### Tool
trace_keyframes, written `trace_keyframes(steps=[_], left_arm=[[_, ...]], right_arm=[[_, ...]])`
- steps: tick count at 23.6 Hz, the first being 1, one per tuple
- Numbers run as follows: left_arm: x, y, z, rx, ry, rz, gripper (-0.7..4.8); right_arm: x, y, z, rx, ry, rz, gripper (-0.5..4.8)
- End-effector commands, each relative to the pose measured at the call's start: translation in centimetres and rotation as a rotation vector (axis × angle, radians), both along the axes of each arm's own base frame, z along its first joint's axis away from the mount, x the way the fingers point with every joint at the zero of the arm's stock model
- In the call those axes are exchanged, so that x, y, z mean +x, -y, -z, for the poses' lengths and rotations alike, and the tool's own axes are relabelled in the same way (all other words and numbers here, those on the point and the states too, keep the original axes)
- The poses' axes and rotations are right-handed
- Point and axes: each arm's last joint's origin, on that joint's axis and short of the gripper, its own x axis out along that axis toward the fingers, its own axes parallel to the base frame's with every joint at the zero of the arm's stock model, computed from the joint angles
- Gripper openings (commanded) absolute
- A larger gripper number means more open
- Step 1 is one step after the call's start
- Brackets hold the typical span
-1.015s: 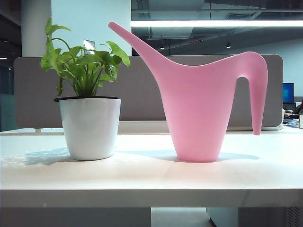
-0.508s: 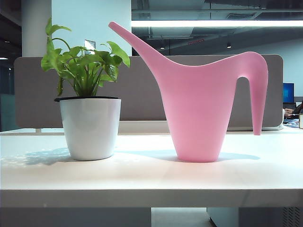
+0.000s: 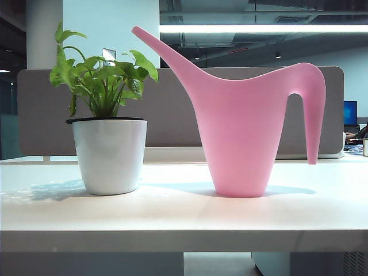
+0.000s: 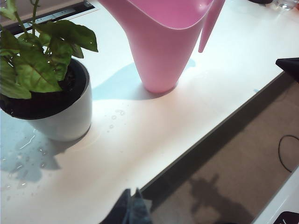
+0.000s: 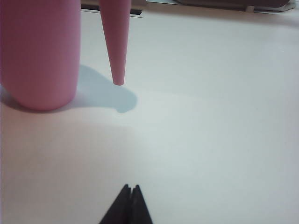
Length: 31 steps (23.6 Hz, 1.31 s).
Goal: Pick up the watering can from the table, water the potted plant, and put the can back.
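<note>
Exterior view: a tall pink plastic watering can [image 3: 238, 132] stands upright at centre-right on the wide white tabletop [image 3: 172, 215], its long spout angled toward the upper left, above a leafy green plant in a white round pot [image 3: 109, 152] standing apart at centre-left. A grey partition panel [image 3: 172, 109] runs behind both. Neither arm appears here.

Left wrist view: the left gripper [image 4: 131, 210] sits at the bottom centre, jaws pressed together and empty, over the tabletop's front edge. The plant is at the left, the can's base at the top centre; water droplets [image 4: 114, 119] speckle the surface between them.

Right wrist view: the right gripper [image 5: 127, 207], at the bottom centre, has its jaws clenched on nothing, above bare tabletop. The can's body and drooping handle tip fill the upper left.
</note>
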Motion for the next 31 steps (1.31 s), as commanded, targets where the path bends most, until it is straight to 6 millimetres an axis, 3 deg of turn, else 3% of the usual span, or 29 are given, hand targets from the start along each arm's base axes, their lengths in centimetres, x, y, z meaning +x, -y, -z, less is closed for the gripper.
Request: trace_keyframes(steps=[1,8,12,14,16,21,23,24,25,27,29,31], left_arm=[[0.0,0.0,-0.2,-0.006,0.011,0.002,0.03],[0.0,0.0,-0.2,-0.006,0.011,0.002,0.03],[0.0,0.0,-0.2,-0.006,0.01,0.002,0.03],[0.0,0.0,-0.2,-0.006,0.011,0.002,0.03],[0.0,0.0,-0.2,-0.007,0.011,0.002,0.03],[0.0,0.0,-0.2,-0.006,0.011,0.002,0.03],[0.0,0.0,-0.2,-0.006,0.011,0.002,0.03],[0.0,0.0,-0.2,-0.007,0.011,0.002,0.03],[0.0,0.0,-0.2,-0.007,0.011,0.002,0.03],[0.0,0.0,-0.2,-0.006,0.011,0.002,0.03],[0.0,0.0,-0.2,-0.006,0.011,0.002,0.03],[0.0,0.0,-0.2,-0.008,0.01,0.006,0.03]], right_arm=[[0.0,0.0,0.1,0.0,0.007,-0.003,-0.01],[0.0,-0.1,0.1,0.007,0.009,-0.026,-0.01],[0.1,-0.2,-0.4,0.234,0.032,-0.006,-0.01],[0.2,-0.2,-2.1,0.257,0.148,-0.014,-0.02],[-0.4,0.0,-5.6,0.267,0.301,0.02,-0.02],[-4.7,1.1,-17.6,0.187,0.749,0.211,-0.02],[-5.6,1.2,-22.4,0.181,0.878,0.234,-0.01],[-5.6,1.2,-23.9,0.187,0.905,0.233,-0.01],[-5.1,1.2,-27.2,0.2,0.966,0.229,-0.01],[-3.1,1.0,-31.8,0.203,1.003,0.23,-0.01],[0.4,0.7,-35.4,0.099,0.976,0.259,-0.01],[4.4,0.6,-37.2,-0.067,0.93,0.309,-0.02]])
